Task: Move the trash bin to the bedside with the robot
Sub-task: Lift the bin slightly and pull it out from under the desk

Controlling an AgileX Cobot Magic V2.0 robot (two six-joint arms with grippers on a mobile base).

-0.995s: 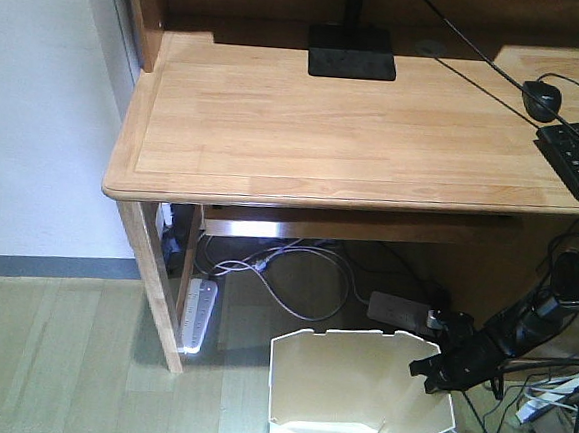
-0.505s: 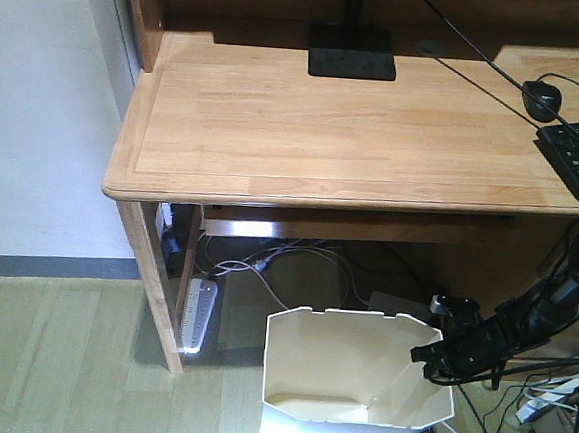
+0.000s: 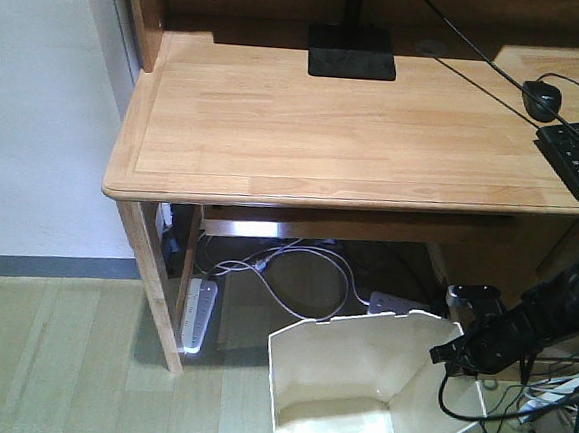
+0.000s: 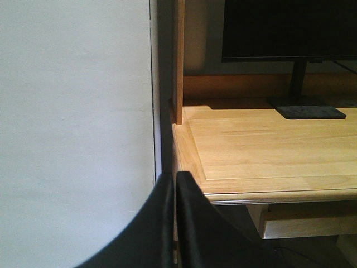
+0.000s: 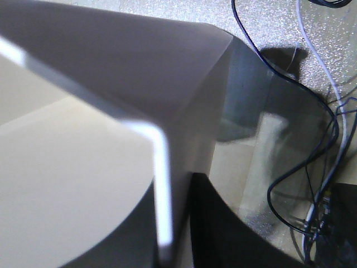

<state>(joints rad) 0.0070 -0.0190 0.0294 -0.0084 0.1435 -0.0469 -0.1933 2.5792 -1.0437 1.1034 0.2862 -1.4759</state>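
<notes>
The trash bin (image 3: 358, 367) stands on the floor (image 3: 48, 358) just in front of the bench (image 3: 326, 129), below its front edge toward the right end, and it looks tipped rather than square on its base. My right hand (image 3: 450, 353) is at the bin's right rim, and I judge the grasp made. No bed shows in any view, so the whole carry to the bedside is left to do.

The front view shows the layout, with loose cables (image 3: 285, 276) under the bench behind the bin, but not the grip itself. The right wrist view settles that: the bin's thin white wall runs down between my two dark fingers (image 5: 234, 223), which are clamped on it. The left wrist view shows what the front one misses: my left hand (image 4: 174, 184) is up near the bench's left front corner, beside the pale wall (image 4: 72, 111), fingers pressed together and holding nothing.
</notes>
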